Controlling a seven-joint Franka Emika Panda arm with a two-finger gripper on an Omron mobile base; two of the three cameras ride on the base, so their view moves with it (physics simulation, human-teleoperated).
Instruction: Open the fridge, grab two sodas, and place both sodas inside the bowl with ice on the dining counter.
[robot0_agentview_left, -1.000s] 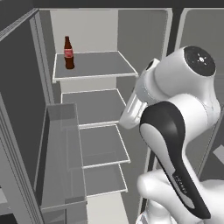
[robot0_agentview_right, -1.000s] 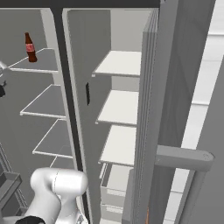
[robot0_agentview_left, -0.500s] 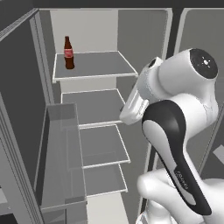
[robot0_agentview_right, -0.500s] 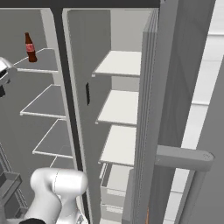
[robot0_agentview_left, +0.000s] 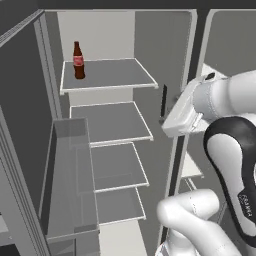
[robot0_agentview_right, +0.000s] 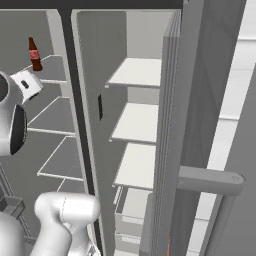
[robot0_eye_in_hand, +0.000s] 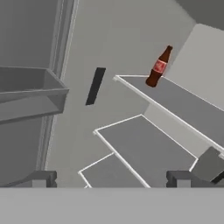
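Observation:
The fridge (robot0_agentview_left: 172, 55) stands with both doors swung open. One soda, a slim dark-brown bottle with a red label (robot0_agentview_left: 77, 60) (robot0_agentview_right: 34, 54) (robot0_eye_in_hand: 158, 66), stands upright at the back left of the top grey shelf (robot0_agentview_left: 112, 74). My gripper (robot0_eye_in_hand: 111, 180) is open and empty, its two dark fingertips (robot0_eye_in_hand: 41, 178) set wide apart. It points into the left compartment from well short of the bottle. The white hand (robot0_agentview_left: 180, 116) (robot0_agentview_right: 25, 85) hovers right of the shelves at second-shelf height. The bowl with ice and the dining counter are out of view.
The left door's grey bin (robot0_agentview_left: 70, 165) juts out beside the lower shelves. A dark centre post (robot0_agentview_right: 75, 100) divides the compartments. The right one has white shelves (robot0_agentview_right: 137, 72) and drawers (robot0_agentview_right: 130, 220). The right door (robot0_agentview_right: 200, 100) with its bar handle (robot0_agentview_right: 207, 181) stands edge-on close by.
My hand has drifted to the right, a little away from the shelf fronts. The bottle and the fridge have not moved, and the jaws stay open.

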